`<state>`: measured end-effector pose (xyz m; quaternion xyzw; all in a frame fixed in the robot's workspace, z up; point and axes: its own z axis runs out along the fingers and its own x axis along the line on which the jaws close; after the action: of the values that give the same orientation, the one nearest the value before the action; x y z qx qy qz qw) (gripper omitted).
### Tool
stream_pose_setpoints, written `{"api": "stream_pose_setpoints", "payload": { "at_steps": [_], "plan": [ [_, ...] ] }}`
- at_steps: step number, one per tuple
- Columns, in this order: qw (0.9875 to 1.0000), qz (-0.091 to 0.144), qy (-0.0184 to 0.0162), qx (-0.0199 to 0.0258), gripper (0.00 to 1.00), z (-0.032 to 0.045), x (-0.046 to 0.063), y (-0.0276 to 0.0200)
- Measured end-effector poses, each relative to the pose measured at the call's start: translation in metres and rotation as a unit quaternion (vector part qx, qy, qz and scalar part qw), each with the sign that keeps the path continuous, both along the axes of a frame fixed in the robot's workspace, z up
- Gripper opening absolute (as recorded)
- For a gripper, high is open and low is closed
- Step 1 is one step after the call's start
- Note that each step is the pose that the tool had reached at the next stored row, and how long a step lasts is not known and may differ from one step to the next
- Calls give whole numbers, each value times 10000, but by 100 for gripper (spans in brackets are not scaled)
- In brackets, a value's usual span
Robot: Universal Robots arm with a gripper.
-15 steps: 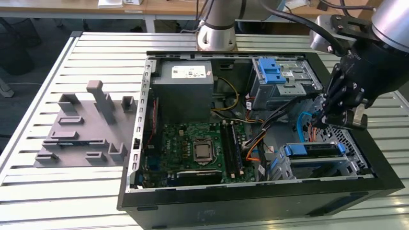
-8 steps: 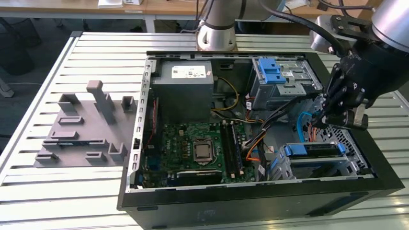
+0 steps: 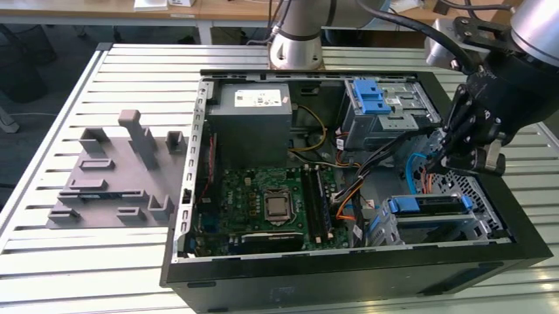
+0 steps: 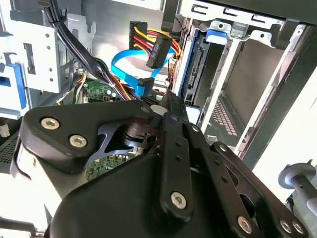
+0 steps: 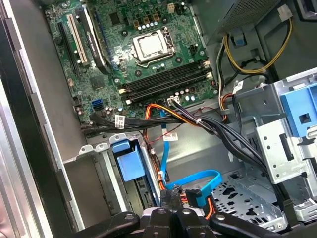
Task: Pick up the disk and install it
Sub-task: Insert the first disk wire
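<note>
Black fingers (image 4: 173,144) of the gripper (image 4: 169,100) are pressed together with nothing pinched between them. In both wrist views the tips hang inside the open case (image 3: 349,282), close to a looping blue cable (image 5: 200,179).

Just past the tips, the disk (image 5: 130,159) sits seated in the lower cage (image 5: 105,148), against the case wall on the exterior view's right. Its blue carrier edge faces up toward the open side. In the exterior view that edge runs from the view's left to its right, and the gripper hovers above it, a little toward the right end, with a clear gap between them. By the look of it, the disk is already in its slot and the gripper is free of it.

The bay (image 4: 250,74) beside the disk looks vacant.

Farther in lie the board (image 5: 148,49), a second cage (image 3: 393,111) with a blue latch, and the supply (image 3: 253,124). The case rests on a slatted table (image 3: 131,261).
</note>
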<state>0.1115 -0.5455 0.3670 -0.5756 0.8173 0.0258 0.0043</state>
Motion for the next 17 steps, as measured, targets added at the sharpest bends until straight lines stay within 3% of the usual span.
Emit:
{"api": "stream_pose_setpoints", "payload": {
  "at_steps": [7,17],
  "plan": [
    [9997,248,0,6,11,2,3,1],
    [9997,254,0,7,11,2,18,38]
  ]
}}
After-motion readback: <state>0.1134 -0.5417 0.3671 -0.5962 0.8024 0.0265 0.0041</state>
